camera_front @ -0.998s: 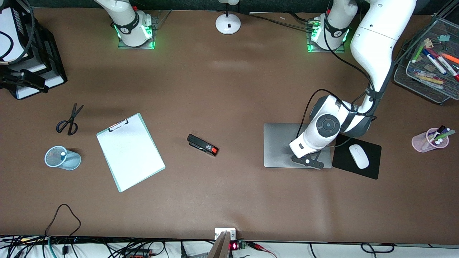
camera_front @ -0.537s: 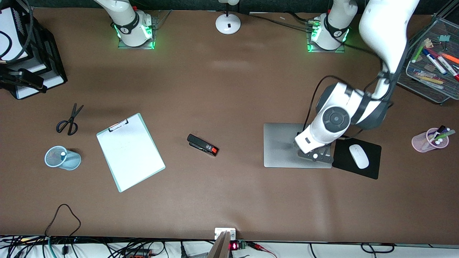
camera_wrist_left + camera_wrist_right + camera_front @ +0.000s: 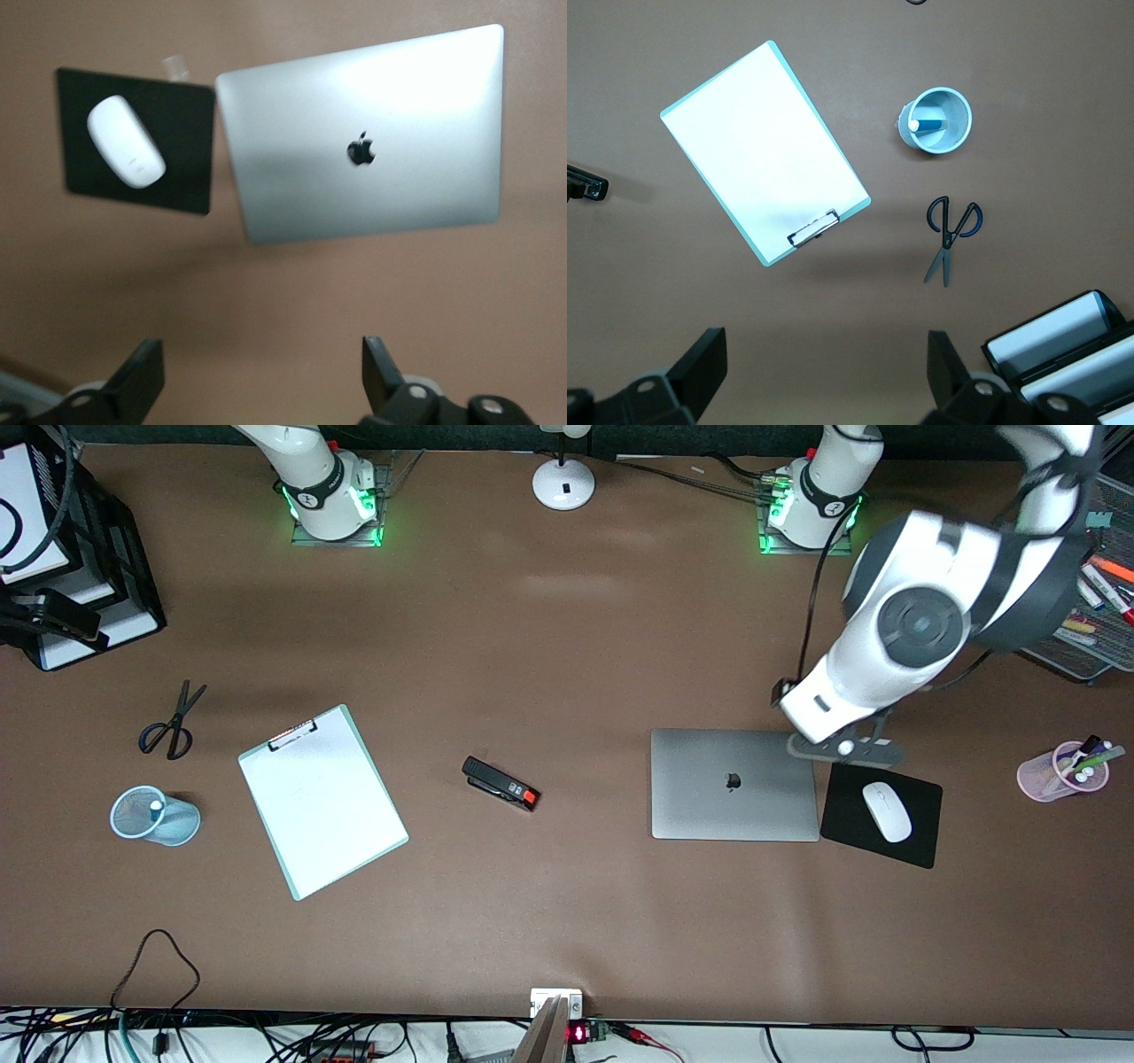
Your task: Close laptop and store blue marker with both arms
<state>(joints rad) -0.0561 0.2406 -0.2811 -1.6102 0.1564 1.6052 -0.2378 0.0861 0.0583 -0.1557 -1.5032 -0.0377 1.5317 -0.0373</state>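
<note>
1. While hanging open and empty above the counter (image 3: 567,646), right tool (image 3: 824,359) up by paper trays, away from blue marker (image 3: 926,126), upright in mesh cup (image 3: 957,133).
2. Laptop (image 3: 733,784) shut flat, under left tool (image 3: 842,748).
3. Left tool spread wide, empty, over laptop corner beside mouse pad (image 3: 850,841).

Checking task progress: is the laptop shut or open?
Shut. The laptop lies flat, lid down, logo facing up, no keys or screen showing.

You see two white jointed arms with dark grey joint bands and a round grey cap, a black cable along the left arm (image 3: 921,620), green-lit bases, and black two-finger gripper (image 3: 257,390) fingers (image 3: 142,376).
</note>
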